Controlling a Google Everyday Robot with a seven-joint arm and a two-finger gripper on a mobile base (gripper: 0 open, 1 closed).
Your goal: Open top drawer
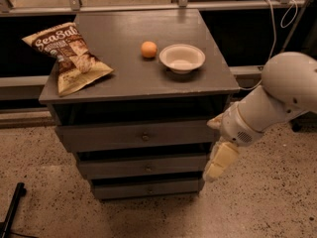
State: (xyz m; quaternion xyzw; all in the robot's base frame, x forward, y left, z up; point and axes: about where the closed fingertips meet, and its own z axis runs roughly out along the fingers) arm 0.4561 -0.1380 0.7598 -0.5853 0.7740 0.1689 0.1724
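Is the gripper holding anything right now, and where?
Nothing. The gripper hangs by the middle drawer's right end, apart from the knob of the top drawer.

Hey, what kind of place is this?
Probably an office break area or test lab: a grey drawer cabinet holding a chip bag, orange and bowl, on a speckled floor. The claw hangs right of the cabinet, beside the middle drawer.
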